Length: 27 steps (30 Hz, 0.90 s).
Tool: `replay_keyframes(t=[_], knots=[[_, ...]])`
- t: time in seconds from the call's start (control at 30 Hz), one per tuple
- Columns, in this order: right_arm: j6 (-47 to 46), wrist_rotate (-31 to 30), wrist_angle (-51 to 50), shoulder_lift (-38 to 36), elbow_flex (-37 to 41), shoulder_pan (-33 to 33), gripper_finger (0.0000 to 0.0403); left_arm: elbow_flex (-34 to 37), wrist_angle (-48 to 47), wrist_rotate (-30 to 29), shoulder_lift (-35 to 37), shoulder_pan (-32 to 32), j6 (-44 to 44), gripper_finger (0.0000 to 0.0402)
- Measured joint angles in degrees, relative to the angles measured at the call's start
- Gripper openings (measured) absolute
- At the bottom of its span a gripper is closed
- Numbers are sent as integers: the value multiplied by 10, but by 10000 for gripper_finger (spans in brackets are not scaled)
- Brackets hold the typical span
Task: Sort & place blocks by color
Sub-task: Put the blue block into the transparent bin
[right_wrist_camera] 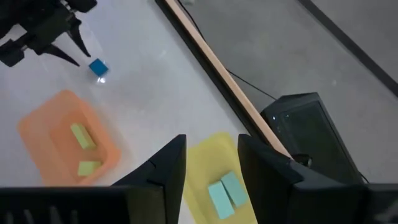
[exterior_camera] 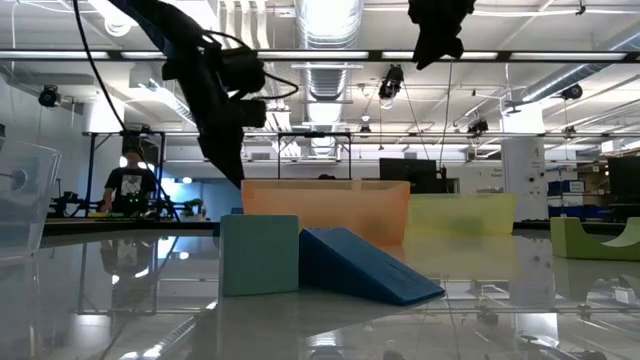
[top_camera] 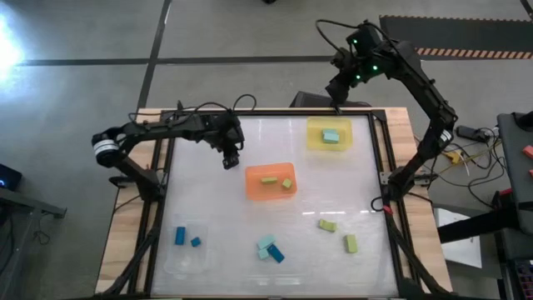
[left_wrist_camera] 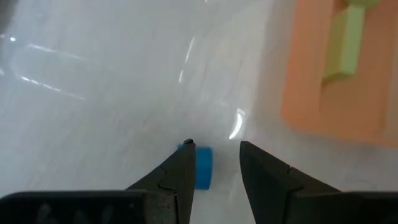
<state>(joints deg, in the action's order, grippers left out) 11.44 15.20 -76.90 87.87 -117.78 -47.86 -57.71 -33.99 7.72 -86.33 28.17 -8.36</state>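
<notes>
overhead, the left gripper (top_camera: 231,162) hangs above the white tabletop (top_camera: 208,200) just off the left end of the orange tray (top_camera: 270,182), which sits near the middle. its fingers (left_wrist_camera: 180,171) stand slightly apart with nothing between them; a small dark blue block (left_wrist_camera: 203,167) lies on the tabletop just below and beyond the tips, apart from them. in the right wrist view this same block (right_wrist_camera: 98,67) shows beside the left gripper, clear of the orange tray.

the right gripper (top_camera: 337,102) hovers high over the far edge of the tabletop, by the yellow tray (top_camera: 314,133) in the far right part. its fingers (right_wrist_camera: 165,165) are parted and empty. two light teal blocks (top_camera: 331,136) lie side by side in the yellow tray. two yellow-green blocks (top_camera: 277,181) lie in the orange tray.

a clear tray (top_camera: 171,254) near the near left corner holds two dark blue blocks (top_camera: 186,238). close to the near edge, about midway, a light teal block (top_camera: 266,246) touches a dark blue block (top_camera: 276,255); in the low view the dark blue one is a wedge lying flat beside the teal one. two more yellow-green blocks (top_camera: 339,234) lie loose toward the near right part, apart from each other.

a person (exterior_camera: 130,185) stands in the room beyond the tabletop.
</notes>
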Motion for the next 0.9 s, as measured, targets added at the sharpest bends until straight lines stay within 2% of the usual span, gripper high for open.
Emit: replay_keyframes(t=[0.17, 0.27, 0.47, 0.67, 0.9], knots=[[-4, 0, -3, -4, 0, 0, 129, 0, 0, 58, -18, 19, -28, 107], [-4, 0, -3, -4, 0, 0, 125, 0, -5, 62, -29, 21, -46, 108], [-1, 0, -3, -4, 1, 0, 124, 0, -16, 61, -38, 23, -55, 152], [0, 0, -3, -4, 2, 0, 122, 0, -20, 10, -53, 23, -61, 214], [0, -1, -3, -4, 3, 0, 116, 0, -20, 6, -75, 23, -90, 228]])
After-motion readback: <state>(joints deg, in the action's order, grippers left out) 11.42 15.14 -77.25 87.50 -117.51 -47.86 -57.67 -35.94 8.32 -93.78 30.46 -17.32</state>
